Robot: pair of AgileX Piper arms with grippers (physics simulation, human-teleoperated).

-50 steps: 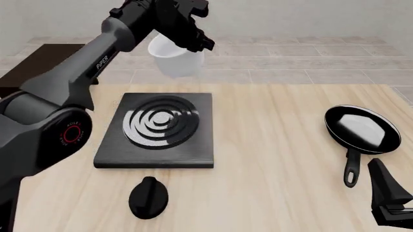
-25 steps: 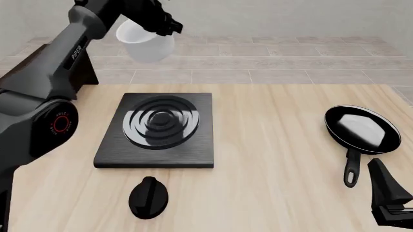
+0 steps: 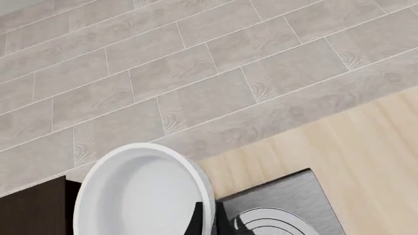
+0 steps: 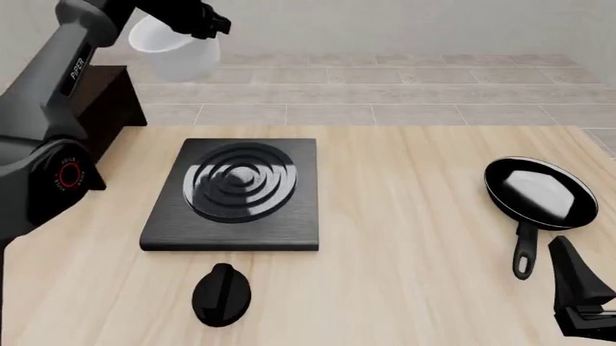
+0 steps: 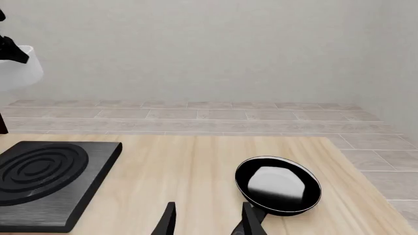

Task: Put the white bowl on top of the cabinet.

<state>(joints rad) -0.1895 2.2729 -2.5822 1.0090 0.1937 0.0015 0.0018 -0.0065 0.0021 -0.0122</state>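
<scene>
I am carrying the white bowl (image 4: 173, 52) toward the cabinet (image 4: 104, 101) at the far left. My left gripper (image 4: 198, 25) pinches the bowl's rim, high in the air, near the cabinet's right edge. Next I think I must go more left, then lower it flat on top. I count one bowl, one cabinet, one stove plate (image 4: 234, 193), one knob (image 4: 221, 293), one frying pan (image 4: 539, 194). My right gripper (image 5: 205, 218) rests with its fingers apart, holding nothing.
</scene>
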